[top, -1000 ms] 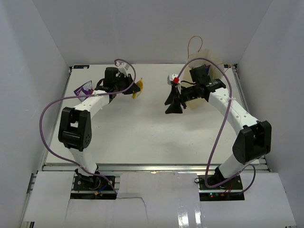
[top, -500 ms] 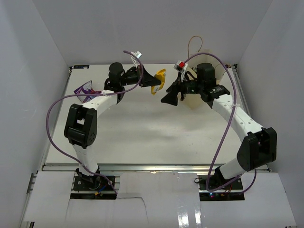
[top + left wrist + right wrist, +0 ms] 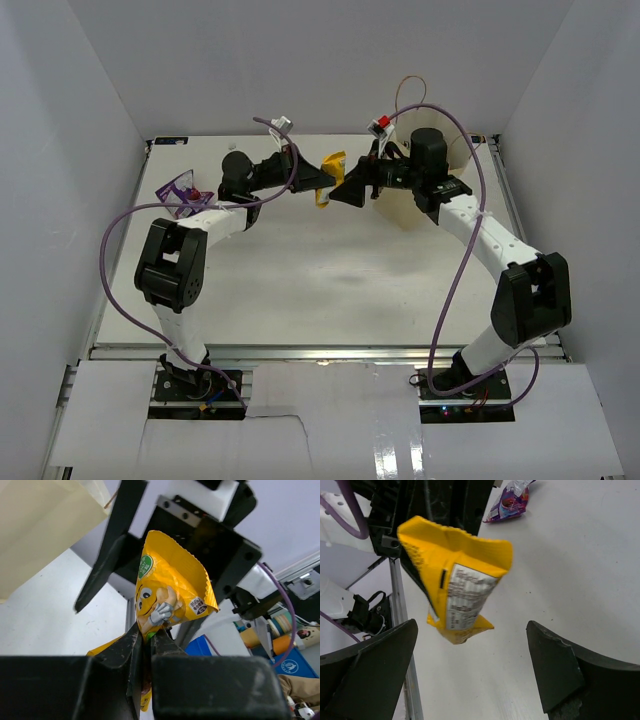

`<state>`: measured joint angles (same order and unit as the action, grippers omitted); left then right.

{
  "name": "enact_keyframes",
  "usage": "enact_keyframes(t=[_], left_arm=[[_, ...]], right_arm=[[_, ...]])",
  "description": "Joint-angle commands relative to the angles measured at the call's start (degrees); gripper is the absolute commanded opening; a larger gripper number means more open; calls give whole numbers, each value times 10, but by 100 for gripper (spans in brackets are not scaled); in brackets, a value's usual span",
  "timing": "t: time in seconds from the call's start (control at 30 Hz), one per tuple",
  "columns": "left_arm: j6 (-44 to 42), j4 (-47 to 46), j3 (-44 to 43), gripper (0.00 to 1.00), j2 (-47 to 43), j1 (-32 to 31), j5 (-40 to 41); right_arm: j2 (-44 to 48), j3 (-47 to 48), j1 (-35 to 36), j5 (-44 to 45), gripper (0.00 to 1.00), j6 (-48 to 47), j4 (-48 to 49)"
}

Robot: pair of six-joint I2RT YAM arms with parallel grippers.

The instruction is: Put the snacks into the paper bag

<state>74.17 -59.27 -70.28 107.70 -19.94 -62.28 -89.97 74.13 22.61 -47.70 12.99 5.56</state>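
One wide white tabletop (image 3: 300, 280) lay under both arms. A tall tan paper bag (image 3: 412, 208) with thin loop handles sat near the far right corner, partly hidden behind the right arm. The left gripper (image 3: 147, 637) was squeezed tight on one end of a shiny yellow snack packet (image 3: 170, 592), up in the air by the middle of the far edge. The right gripper (image 3: 470, 665) faced the packet with its fingers spread wide, not touching it. A small purple pack (image 3: 178, 192) lay near the far left corner.
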Motion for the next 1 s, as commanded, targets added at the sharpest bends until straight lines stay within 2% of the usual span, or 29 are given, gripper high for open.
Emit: enact_keyframes(t=[0.0, 0.07, 0.2, 0.5, 0.6, 0.63, 0.7, 0.77, 0.8, 0.87, 0.97], left_arm=[[79, -126, 12, 18, -7, -1, 13], [102, -154, 16, 18, -3, 0, 21], [104, -151, 19, 19, -4, -2, 31], [98, -139, 30, 23, -8, -4, 41], [94, -133, 31, 25, -8, -4, 44], [92, -131, 31, 25, -9, -4, 44], [90, -125, 32, 27, -10, -5, 49], [79, -102, 30, 31, -15, -4, 53], [79, -102, 30, 31, -15, -4, 54], [43, -51, 26, 37, -25, -4, 65], [-10, 9, 29, 51, -46, 3, 92]], right_arm=[[-21, 21, 14, -11, 94, 40, 39], [-29, 29, 20, -11, 93, 42, 34], [-34, 28, 29, -14, 90, 50, 44], [-39, 28, 32, -32, 72, 83, 90], [-41, 29, 34, -42, 61, 100, 110], [-41, 28, 35, -44, 53, 103, 114], [-41, 27, 36, -47, 45, 107, 117], [-38, 23, 37, -45, 23, 108, 113], [-37, 23, 37, -44, 23, 108, 113], [-33, 16, 37, -42, 18, 106, 108], [-23, 11, 37, -43, 11, 93, 98]])
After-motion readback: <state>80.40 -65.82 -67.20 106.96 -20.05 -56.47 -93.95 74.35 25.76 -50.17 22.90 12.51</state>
